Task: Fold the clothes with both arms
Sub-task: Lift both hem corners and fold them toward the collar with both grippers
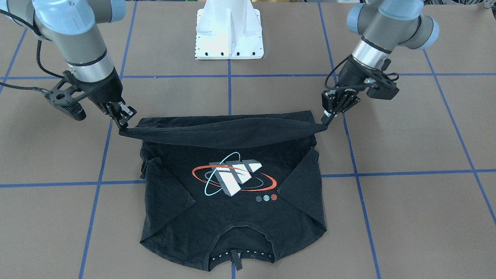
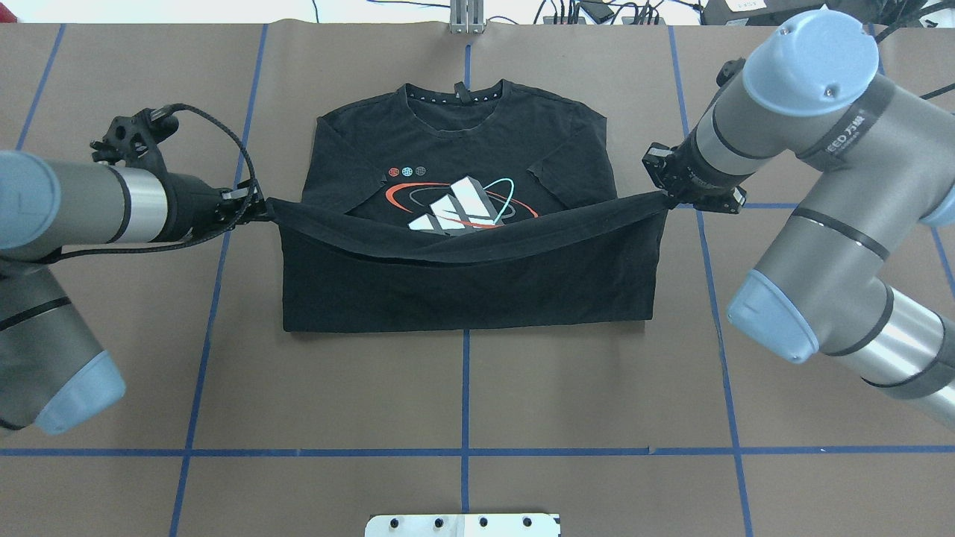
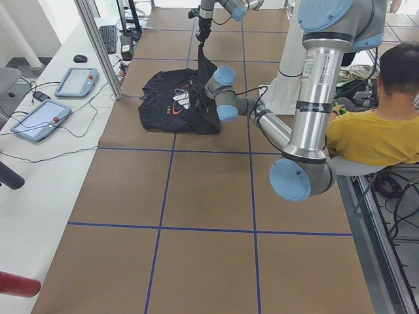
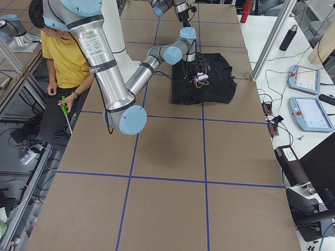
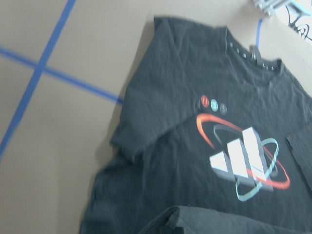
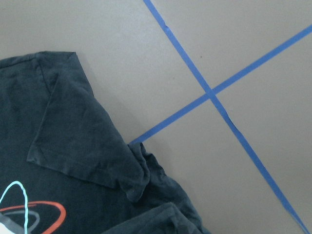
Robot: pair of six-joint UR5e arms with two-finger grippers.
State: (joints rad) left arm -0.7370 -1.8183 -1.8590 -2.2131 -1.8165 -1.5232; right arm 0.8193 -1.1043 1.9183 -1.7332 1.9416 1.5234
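1. One black T-shirt (image 2: 462, 291) lies face up in the middle of the desk (image 2: 336, 395). Its collar (image 1: 242, 254) points toward the edge away from the robot, and white dots line the inside of the collar.
2. The chest graphic (image 1: 234, 177) shows grey-white block letters ringed by a red and a teal ellipse, with three small round marks (image 1: 266, 198) beside it.
3. Two short sleeves are folded inward over the chest, one sleeve (image 1: 170, 190) on each side of the graphic.
4. The hem (image 1: 221, 130) is raised off the desk as a sagging band strung between the two grippers above the shirt's lower body.
5. The left gripper (image 1: 328, 114) is clenched on one hem corner, and the right gripper (image 1: 123, 119) is clenched on the other.
6. From overhead, the raised hem covers the graphic's lower edge.
7. Neither wrist view shows gripper fingers, and the left wrist view is blurred.
8. There are two arms, the left arm (image 2: 67, 201) and the right arm (image 2: 813, 112).
9. One person (image 3: 366, 131) in yellow sits off the desk, cut off at the frame edge.
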